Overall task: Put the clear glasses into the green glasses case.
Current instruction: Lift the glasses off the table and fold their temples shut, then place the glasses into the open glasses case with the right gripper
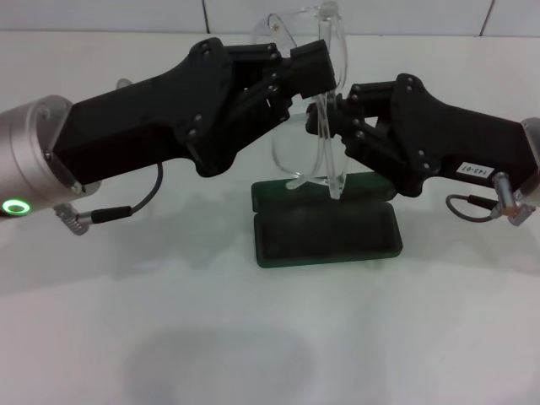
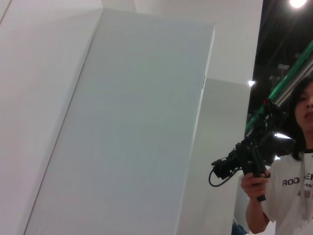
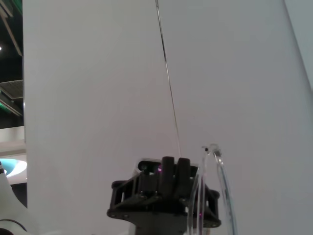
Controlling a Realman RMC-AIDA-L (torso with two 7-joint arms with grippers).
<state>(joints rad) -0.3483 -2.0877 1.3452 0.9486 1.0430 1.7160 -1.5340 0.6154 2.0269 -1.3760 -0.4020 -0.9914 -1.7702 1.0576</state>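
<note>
The clear glasses [image 1: 331, 160] hang upright in the air over the middle of the table, held between both grippers. My left gripper [image 1: 319, 74] comes in from the left and is shut on their upper part. Coming from the right, my right gripper [image 1: 327, 116] is shut on the frame just below that. The green glasses case [image 1: 327, 229] lies open on the white table directly beneath, dark lining up, its lid [image 1: 278, 191] folded back behind it. The right wrist view shows the left gripper [image 3: 174, 169] head-on with the clear glasses [image 3: 218, 181] beside it.
The white table [image 1: 270, 337] spreads out around the case, with a white wall behind it. In the left wrist view a person holding a camera [image 2: 254, 156] stands beyond white panels.
</note>
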